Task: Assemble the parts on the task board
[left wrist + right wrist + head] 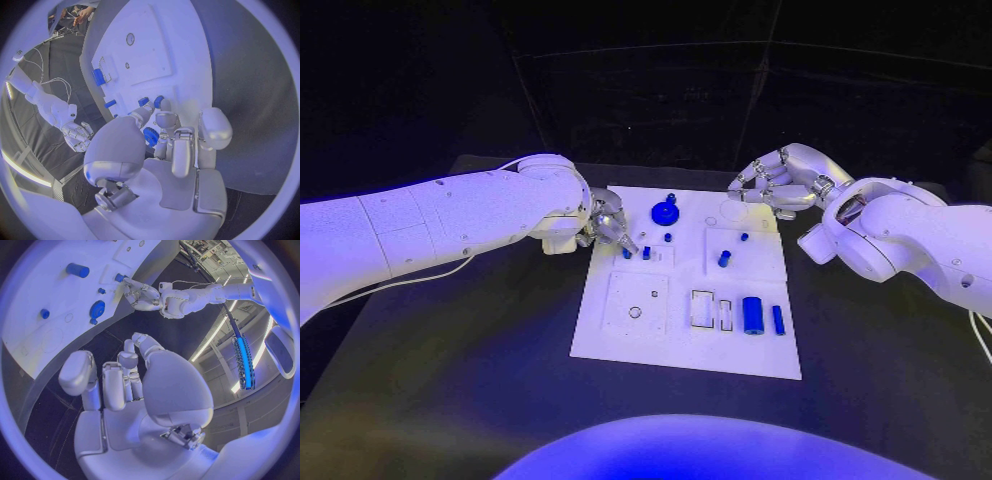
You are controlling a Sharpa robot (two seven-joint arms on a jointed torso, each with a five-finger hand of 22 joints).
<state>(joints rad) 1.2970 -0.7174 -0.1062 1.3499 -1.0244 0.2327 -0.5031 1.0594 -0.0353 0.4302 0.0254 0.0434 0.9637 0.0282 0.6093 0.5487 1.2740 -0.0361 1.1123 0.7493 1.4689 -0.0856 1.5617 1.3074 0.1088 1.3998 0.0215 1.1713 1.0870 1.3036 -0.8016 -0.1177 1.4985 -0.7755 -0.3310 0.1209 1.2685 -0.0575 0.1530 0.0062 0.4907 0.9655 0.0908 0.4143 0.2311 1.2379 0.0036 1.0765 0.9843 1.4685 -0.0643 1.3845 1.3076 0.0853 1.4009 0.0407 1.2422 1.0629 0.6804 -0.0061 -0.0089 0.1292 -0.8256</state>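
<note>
1. Near the far left corner of the task board [625, 335], the left hand [606, 228] is lowered with its fingers [164, 112] drawn together over two small blue pegs [646, 252]; whether a peg is actually pinched cannot be told.
2. Beyond the far right corner of the board, the right hand [776, 182] is held above the table, fingers curled in and drawn together, with nothing in it.
3. A round blue knob [665, 212] stands near the far edge of the board, and a short blue pin [726, 258] lies further right.
4. Toward the near right corner, a larger blue cylinder [753, 315] and a slim blue bar [777, 320] lie side by side beside two rectangular outlines on the board.
5. All the parts are judged to be light, rigid and smooth, so slipping or rolling is likely.
6. The pegs are best pinched across their sides by the fingertips; the cylinder is best taken at its middle.
</note>
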